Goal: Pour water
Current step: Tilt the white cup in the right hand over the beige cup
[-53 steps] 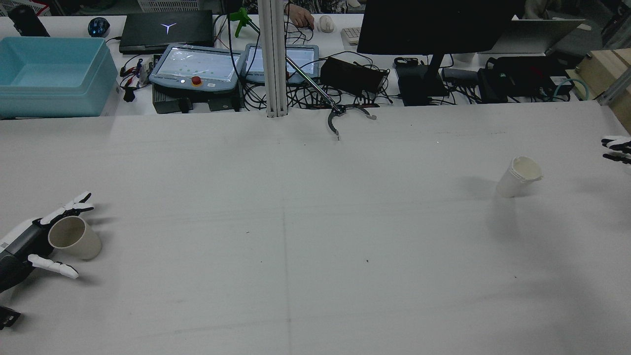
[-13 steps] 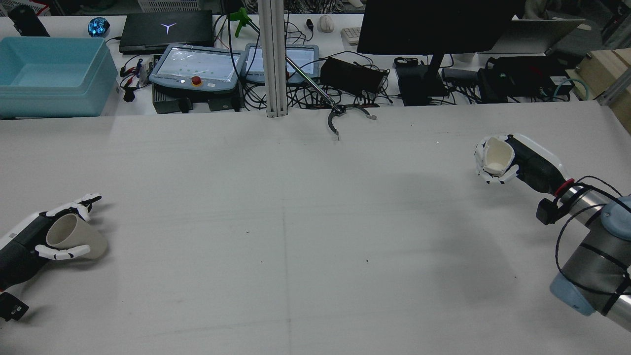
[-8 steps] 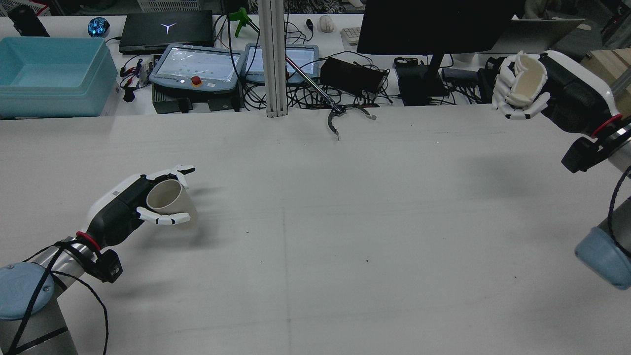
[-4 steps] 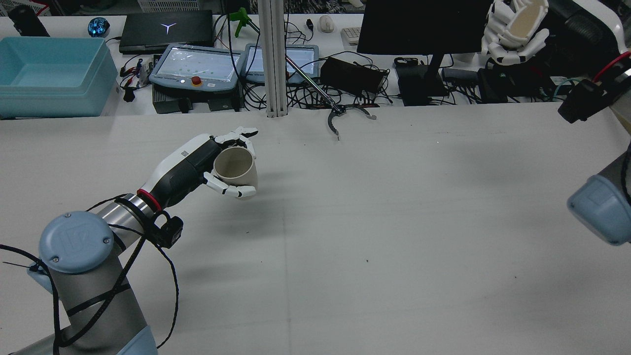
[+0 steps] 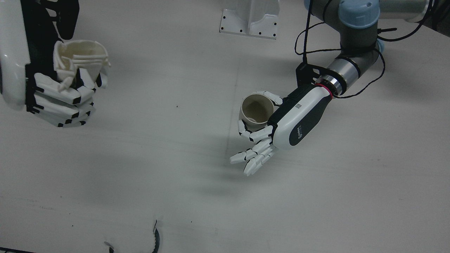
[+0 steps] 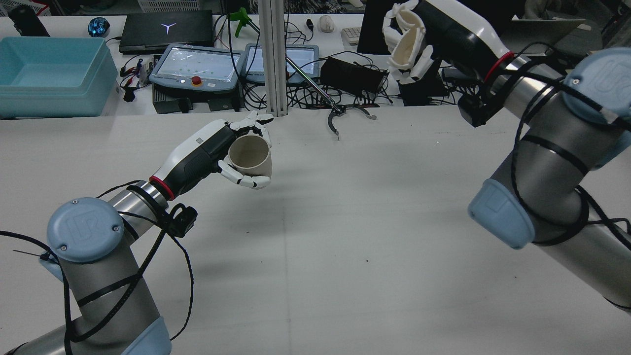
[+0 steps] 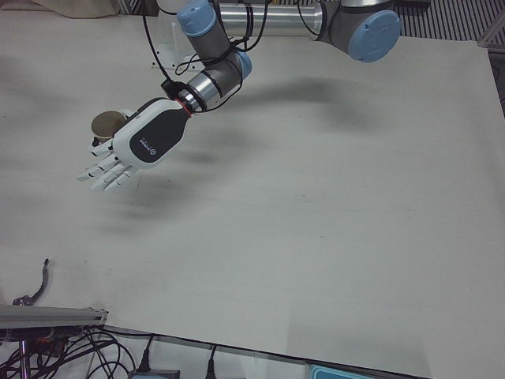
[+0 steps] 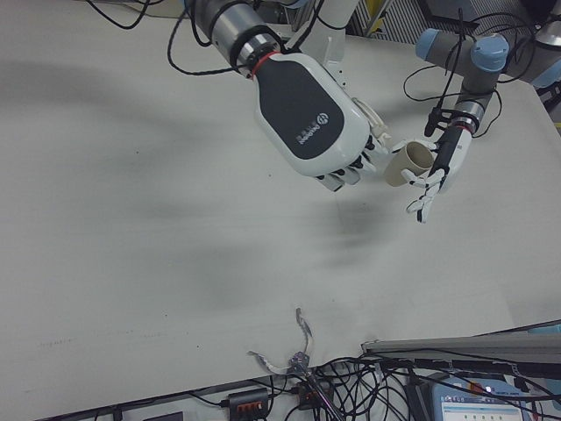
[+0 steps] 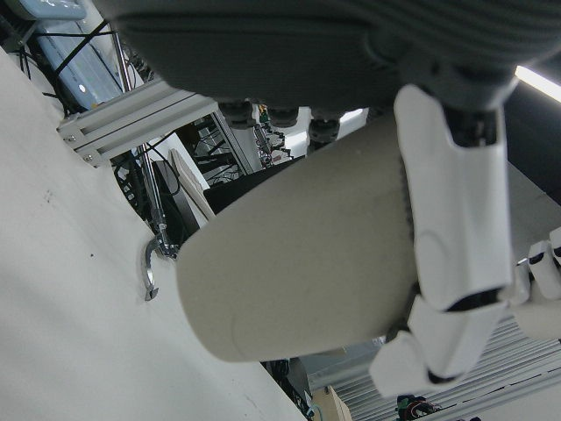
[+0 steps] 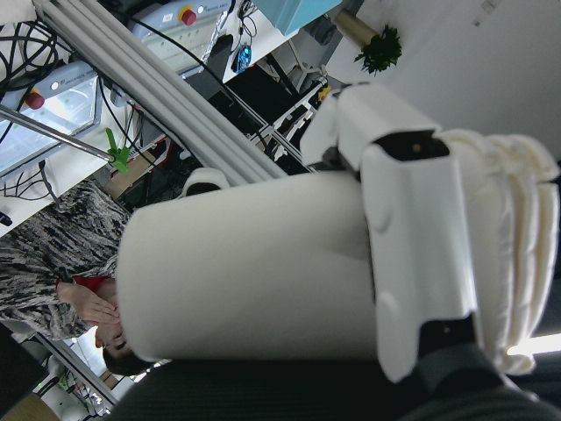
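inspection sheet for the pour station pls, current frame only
Surface: white table, bare in the working area, a few dark specks.
Job's things: tan cup upright in the left hand, above the table; white cup, rim crumpled, in the right hand, raised higher. Contents: cannot tell.
Clutter: grey claw tool at the far edge.
Hands: left hand shut on the tan cup, some fingers splayed free; right hand shut on the white cup.
Cables: black cables looped on both arms.
Surroundings: teach pendants, laptop, teal bin, monitor beyond the table.
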You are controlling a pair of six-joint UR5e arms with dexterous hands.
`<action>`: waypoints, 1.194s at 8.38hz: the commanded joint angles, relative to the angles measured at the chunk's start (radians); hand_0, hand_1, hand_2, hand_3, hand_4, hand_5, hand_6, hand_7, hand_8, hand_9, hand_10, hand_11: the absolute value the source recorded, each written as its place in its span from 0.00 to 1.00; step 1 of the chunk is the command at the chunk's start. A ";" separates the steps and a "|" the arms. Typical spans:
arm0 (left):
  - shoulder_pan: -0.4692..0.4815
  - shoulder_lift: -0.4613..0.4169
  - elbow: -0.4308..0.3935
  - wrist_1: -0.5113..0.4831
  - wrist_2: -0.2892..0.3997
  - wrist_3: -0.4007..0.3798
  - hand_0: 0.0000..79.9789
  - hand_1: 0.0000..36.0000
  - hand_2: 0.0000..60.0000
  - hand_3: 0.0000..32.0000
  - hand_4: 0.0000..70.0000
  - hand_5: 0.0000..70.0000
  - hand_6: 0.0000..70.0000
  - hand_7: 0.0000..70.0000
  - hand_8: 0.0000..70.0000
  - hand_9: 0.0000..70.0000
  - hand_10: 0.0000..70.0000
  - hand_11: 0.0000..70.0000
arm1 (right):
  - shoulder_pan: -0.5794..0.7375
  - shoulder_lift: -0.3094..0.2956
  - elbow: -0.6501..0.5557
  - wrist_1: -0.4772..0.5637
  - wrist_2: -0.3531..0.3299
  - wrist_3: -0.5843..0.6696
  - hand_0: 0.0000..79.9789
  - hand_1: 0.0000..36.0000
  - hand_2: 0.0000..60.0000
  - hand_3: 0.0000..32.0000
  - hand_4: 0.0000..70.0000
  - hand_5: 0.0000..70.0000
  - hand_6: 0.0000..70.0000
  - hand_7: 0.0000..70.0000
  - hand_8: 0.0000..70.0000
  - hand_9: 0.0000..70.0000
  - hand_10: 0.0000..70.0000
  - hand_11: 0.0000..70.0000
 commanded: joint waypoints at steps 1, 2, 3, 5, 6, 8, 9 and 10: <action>0.011 -0.014 0.001 0.001 0.001 0.022 0.71 0.95 1.00 0.00 0.81 1.00 0.13 0.24 0.03 0.04 0.03 0.07 | -0.215 0.148 -0.066 -0.053 0.135 -0.215 1.00 1.00 1.00 0.00 1.00 1.00 1.00 1.00 0.87 1.00 0.80 1.00; 0.014 -0.014 0.007 0.002 0.001 0.022 0.72 0.97 1.00 0.00 0.83 1.00 0.13 0.24 0.03 0.04 0.03 0.07 | -0.257 0.173 -0.065 -0.076 0.164 -0.238 1.00 1.00 1.00 0.00 1.00 1.00 1.00 1.00 0.85 1.00 0.79 1.00; 0.014 -0.016 0.009 0.001 -0.001 0.021 0.72 0.97 1.00 0.00 0.84 1.00 0.14 0.25 0.04 0.04 0.03 0.07 | -0.283 0.175 -0.066 -0.077 0.178 -0.251 1.00 1.00 1.00 0.00 1.00 1.00 1.00 1.00 0.84 1.00 0.78 1.00; 0.007 -0.014 0.006 -0.023 0.001 0.018 0.71 0.95 1.00 0.00 0.83 1.00 0.13 0.24 0.04 0.04 0.04 0.08 | -0.262 0.088 -0.030 -0.067 0.199 -0.217 1.00 1.00 1.00 0.00 1.00 1.00 1.00 1.00 0.83 1.00 0.76 1.00; -0.005 -0.008 0.006 -0.068 0.001 0.011 0.71 0.92 1.00 0.00 0.82 1.00 0.13 0.24 0.04 0.04 0.04 0.08 | -0.239 0.010 0.007 -0.056 0.250 -0.079 1.00 1.00 1.00 0.00 1.00 1.00 1.00 1.00 0.82 1.00 0.81 1.00; -0.035 0.097 0.001 -0.176 0.057 -0.019 0.68 0.85 1.00 0.00 0.82 1.00 0.13 0.24 0.04 0.05 0.05 0.10 | -0.087 -0.241 0.007 0.205 0.258 0.207 1.00 1.00 1.00 0.00 0.88 1.00 1.00 1.00 0.86 1.00 0.98 1.00; -0.047 0.177 0.003 -0.248 0.068 -0.063 0.69 0.83 1.00 0.00 0.82 1.00 0.13 0.24 0.04 0.05 0.05 0.10 | -0.037 -0.338 -0.014 0.314 0.252 0.293 1.00 1.00 1.00 0.00 0.84 1.00 1.00 1.00 0.89 1.00 1.00 1.00; -0.053 0.260 0.004 -0.318 0.068 -0.096 0.69 0.82 1.00 0.00 0.83 1.00 0.13 0.24 0.04 0.05 0.06 0.11 | 0.006 -0.391 -0.068 0.359 0.229 0.374 1.00 1.00 1.00 0.00 0.87 1.00 1.00 1.00 0.92 1.00 1.00 1.00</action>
